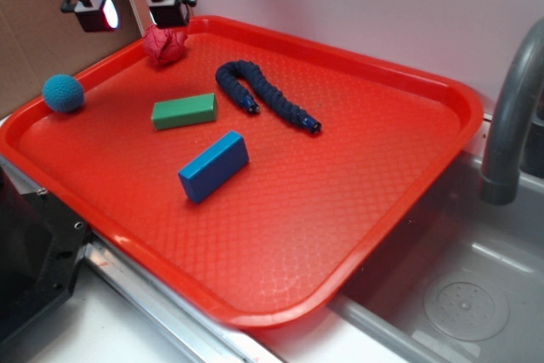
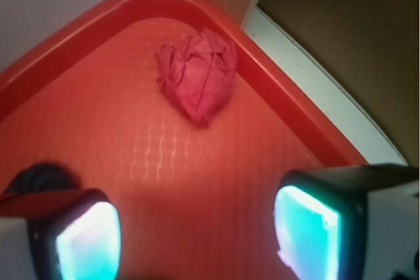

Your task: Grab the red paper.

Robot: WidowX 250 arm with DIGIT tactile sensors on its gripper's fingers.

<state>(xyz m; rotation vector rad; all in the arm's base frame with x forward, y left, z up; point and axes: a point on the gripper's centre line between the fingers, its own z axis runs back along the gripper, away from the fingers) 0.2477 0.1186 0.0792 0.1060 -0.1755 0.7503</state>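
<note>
Red paper (image 1: 165, 45) lies in the far corner of the red tray (image 1: 357, 235), just inside the rim, apart from all else. Judged light, soft and crushable; creased folds should give grip, so a pinch across its middle looks best. Pincer (image 1: 136, 11) hangs above, just beside it, jaws spread wide, holding nothing. Tray surface is textured; the raised rim close behind leaves little room on that side. Teal ball (image 1: 64, 93) sits at the left edge, green block (image 1: 184, 111) mid-tray.

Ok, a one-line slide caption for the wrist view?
Open gripper hovers above the tray corner, crumpled red paper lying ahead between its fingers.
</note>
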